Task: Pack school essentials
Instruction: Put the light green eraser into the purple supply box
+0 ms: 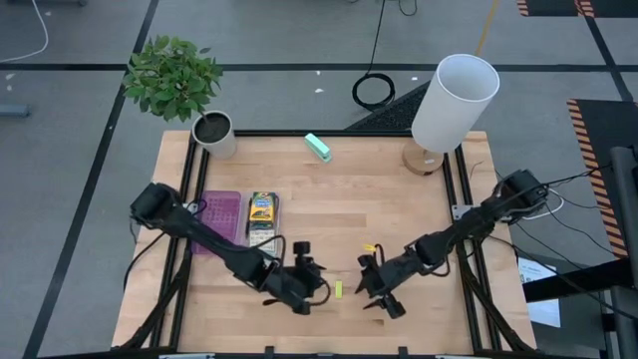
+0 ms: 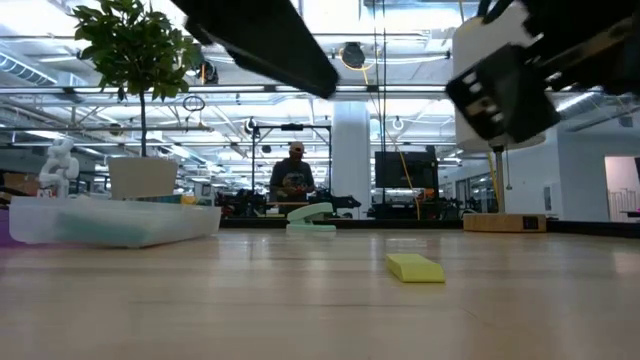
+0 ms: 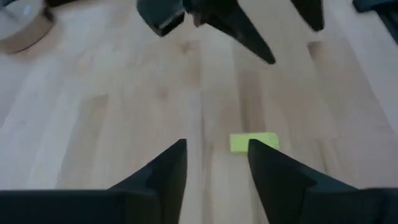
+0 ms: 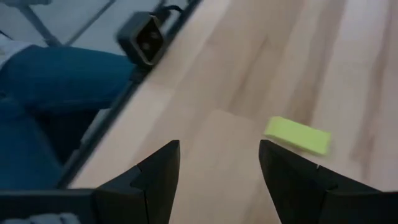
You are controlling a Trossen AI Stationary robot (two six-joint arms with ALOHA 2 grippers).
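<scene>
Both claws hung with fingers spread and empty on either side of the tiny yellow piece [image 1: 338,289] lying on the wooden surface [image 1: 369,199], the left claw [image 1: 317,284] and right claw [image 1: 371,284] near it, while the crayon box [image 1: 262,212] sat inside the purple-and-clear case [image 1: 220,219].

You have a tiny yellow piece [image 1: 338,289] lying flat on the bare wooden surface [image 1: 329,199] near its front edge, a small flat rectangle of bright yellow-green, touching nothing. The yellow-green crayon box [image 1: 262,211] lies flat well apart from it, toward the left side, long side running front to back. Just in front of that box you see a patterned square pad [image 1: 262,237], also flat.
</scene>
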